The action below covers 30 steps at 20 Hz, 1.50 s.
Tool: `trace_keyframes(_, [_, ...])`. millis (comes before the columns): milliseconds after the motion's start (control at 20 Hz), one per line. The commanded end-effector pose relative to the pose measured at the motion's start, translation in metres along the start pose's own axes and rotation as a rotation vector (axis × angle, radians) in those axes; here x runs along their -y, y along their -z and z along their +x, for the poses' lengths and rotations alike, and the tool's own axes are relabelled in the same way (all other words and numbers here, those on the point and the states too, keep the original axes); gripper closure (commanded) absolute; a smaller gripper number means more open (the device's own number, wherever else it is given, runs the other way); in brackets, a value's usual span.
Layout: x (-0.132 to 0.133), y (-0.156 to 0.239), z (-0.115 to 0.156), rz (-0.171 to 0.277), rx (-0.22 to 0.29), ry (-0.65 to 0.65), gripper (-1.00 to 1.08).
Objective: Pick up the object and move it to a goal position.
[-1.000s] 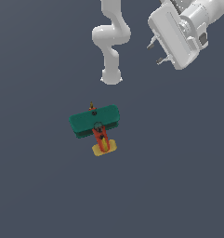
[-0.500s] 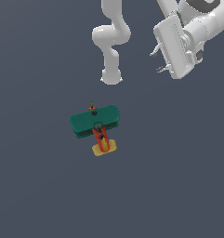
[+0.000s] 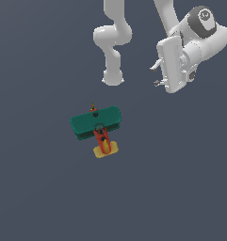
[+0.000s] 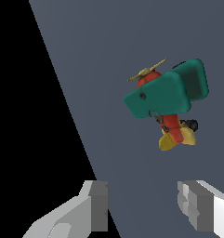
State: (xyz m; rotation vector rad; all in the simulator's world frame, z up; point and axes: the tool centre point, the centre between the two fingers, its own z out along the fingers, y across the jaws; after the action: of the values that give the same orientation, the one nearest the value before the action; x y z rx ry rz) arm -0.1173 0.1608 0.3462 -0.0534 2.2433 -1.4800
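From the exterior view, the toy airplane (image 3: pixel 97 128) sits flat on the dark grey floor (image 3: pixel 39 188), roughly mid-scene, its yellow tail (image 3: pixel 105 149) pointing toward the viewer and its small propeller (image 3: pixel 93 108) away. The gripper (image 3: pixel 157 74) hangs well apart from it, up toward the exterior view's right, holding nothing.

In the wrist view, the two fingers (image 4: pixel 100 204) stand spread wide with only bare floor between them; the airplane (image 4: pixel 167 100) lies ahead, untouched. It looks like a light, rigid toy. The teal double wings (image 4: pixel 160 95) are broad and rounded, probably too wide and slick to pinch well. The narrow red-orange body (image 4: pixel 171 126) behind the wings seems the better hold, jaws closing across its sides. The thin propeller (image 4: pixel 146 72) looks delicate and best avoided.
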Motion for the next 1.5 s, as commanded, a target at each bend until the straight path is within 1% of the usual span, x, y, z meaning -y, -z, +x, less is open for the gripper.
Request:
trace_keyframes(0, [-0.012,-0.008,0.004,0.026,-0.001,0.051,-0.2])
trace_keyframes(400, [-0.052,-0.043,0.022,0.104,-0.024,0.223,-0.2])
trace_keyframes(850, [-0.096,-0.097,0.054,0.179,-0.083,0.43,-0.2])
trace_keyframes(1150, [-0.117,-0.131,0.078,0.21,-0.127,0.543,-0.2])
trace_keyframes(1450, [-0.129,-0.153,0.095,0.226,-0.159,0.613,-0.2])
